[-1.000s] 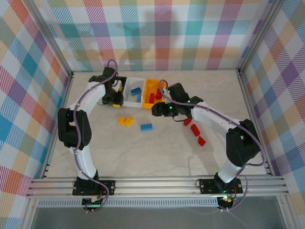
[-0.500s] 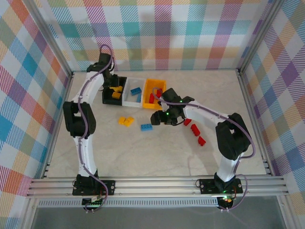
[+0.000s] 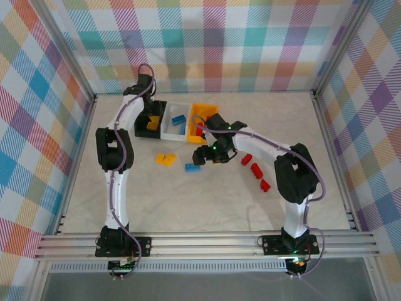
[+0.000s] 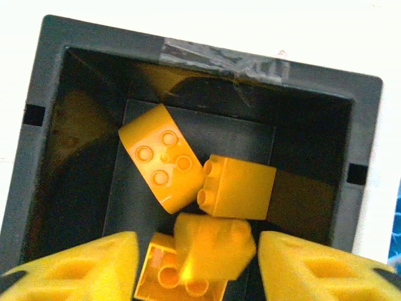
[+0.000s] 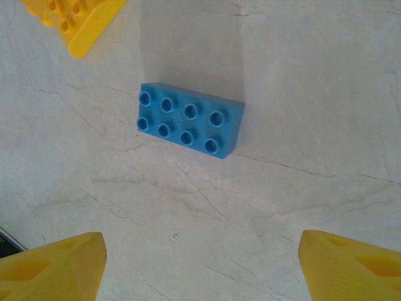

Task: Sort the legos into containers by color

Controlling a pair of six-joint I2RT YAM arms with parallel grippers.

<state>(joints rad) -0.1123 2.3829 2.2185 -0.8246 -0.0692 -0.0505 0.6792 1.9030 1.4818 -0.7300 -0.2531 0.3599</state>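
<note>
The black bin (image 4: 56,75) lies under my left gripper (image 4: 197,252), with several yellow legos (image 4: 164,157) in it. The left jaws stand apart, and a blurred yellow brick (image 4: 213,244) sits loose between them, over the bin floor. In the top view my left gripper (image 3: 150,116) is over the black bin (image 3: 141,123), and the white bin (image 3: 169,130) and the yellow-orange bin (image 3: 200,110) stand next to it. My right gripper (image 5: 200,254) is open wide above the table, and the blue lego (image 5: 190,120) lies just beyond its fingertips, untouched. From above, the right gripper (image 3: 202,155) hovers by that blue lego (image 3: 192,167).
Two yellow legos (image 3: 166,159) lie left of the blue one, and one of them (image 5: 72,19) shows at the edge of the right wrist view. Three red legos (image 3: 256,170) lie on the table to the right. Blue legos (image 3: 179,119) are in the white bin.
My left gripper has opened over the black bin and let go of the yellow brick. My right gripper has moved down toward the blue lego and opened wider.
</note>
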